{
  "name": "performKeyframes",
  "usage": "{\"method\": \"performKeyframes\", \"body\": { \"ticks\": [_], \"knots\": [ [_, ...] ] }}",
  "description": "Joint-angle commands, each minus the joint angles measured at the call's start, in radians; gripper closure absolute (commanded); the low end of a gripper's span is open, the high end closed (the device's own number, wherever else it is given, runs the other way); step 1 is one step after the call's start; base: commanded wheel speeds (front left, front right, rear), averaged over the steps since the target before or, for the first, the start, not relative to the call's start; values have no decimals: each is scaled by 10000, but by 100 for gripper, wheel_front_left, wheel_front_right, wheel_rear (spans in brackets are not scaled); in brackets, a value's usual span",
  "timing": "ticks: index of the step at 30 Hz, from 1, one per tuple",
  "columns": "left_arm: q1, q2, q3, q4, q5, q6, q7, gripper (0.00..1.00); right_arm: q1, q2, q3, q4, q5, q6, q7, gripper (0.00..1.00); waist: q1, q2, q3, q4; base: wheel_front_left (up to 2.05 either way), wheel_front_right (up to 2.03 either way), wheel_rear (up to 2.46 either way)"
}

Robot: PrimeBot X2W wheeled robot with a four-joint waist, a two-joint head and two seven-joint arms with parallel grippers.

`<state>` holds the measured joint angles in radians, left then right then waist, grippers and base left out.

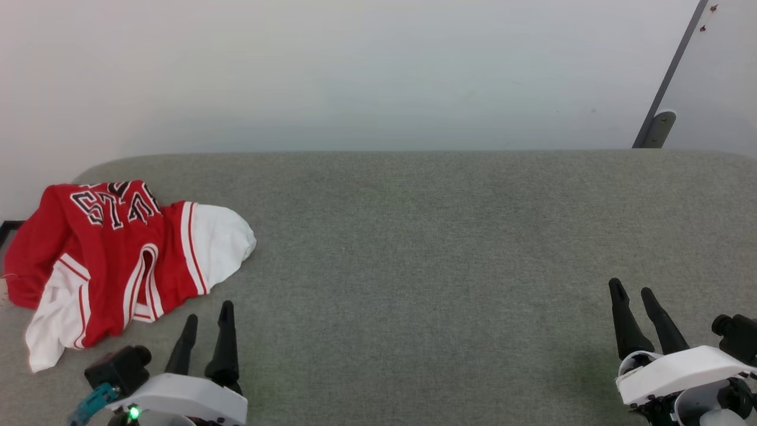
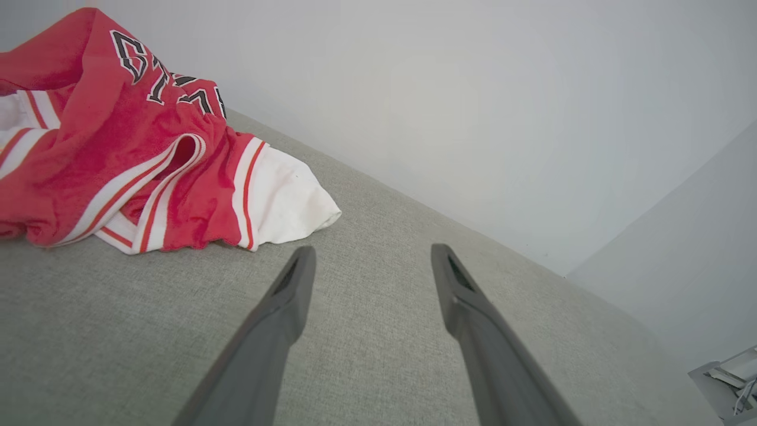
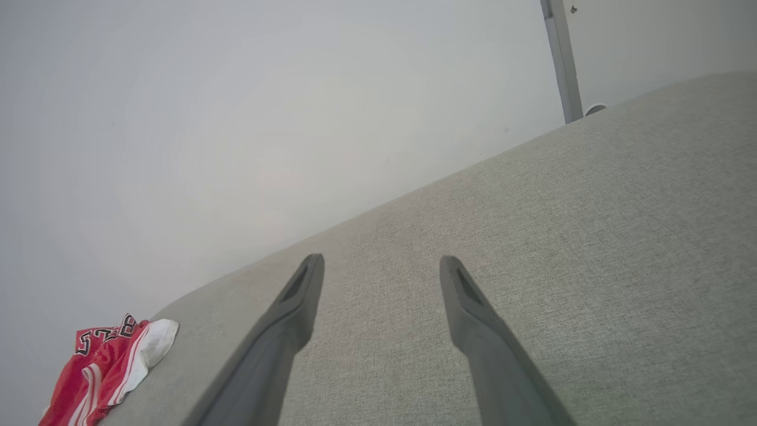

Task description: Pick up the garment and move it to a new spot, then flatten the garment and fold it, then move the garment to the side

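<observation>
The left gripper [image 1: 208, 312] hovers low over the near left of the grey fabric surface [image 1: 426, 236]. Its two dark fingers are spread apart with nothing between them, and their tips are just short of the garment [image 1: 112, 254]. The right gripper [image 1: 630, 287] sits well apart at the near right, its fingers likewise spread and empty. The garment lies crumpled at the surface's left end, red with white sleeves, striped trim and black white-outlined lettering on top, near the pale wall [image 1: 355, 71].
</observation>
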<state>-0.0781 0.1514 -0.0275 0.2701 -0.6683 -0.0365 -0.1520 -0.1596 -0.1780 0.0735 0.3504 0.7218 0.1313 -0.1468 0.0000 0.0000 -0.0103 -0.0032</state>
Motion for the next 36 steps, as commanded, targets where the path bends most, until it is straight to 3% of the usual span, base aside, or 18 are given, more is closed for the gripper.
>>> {"method": "performKeyframes", "body": {
  "ticks": [1, 36],
  "knots": [
    [-158, 66, 38, -64, 366, -78, -112, 0, -259, -84, 51, -85, -333, -6, -102, 0, 0, 0, 0, 1, 0, 0, 0],
    [-211, 77, 236, 144, 3483, -303, -864, 0, -258, -285, 192, -161, -3034, -9, -662, 0, 0, 0, -50, -51, 0, 0, 0]
  ]
}}
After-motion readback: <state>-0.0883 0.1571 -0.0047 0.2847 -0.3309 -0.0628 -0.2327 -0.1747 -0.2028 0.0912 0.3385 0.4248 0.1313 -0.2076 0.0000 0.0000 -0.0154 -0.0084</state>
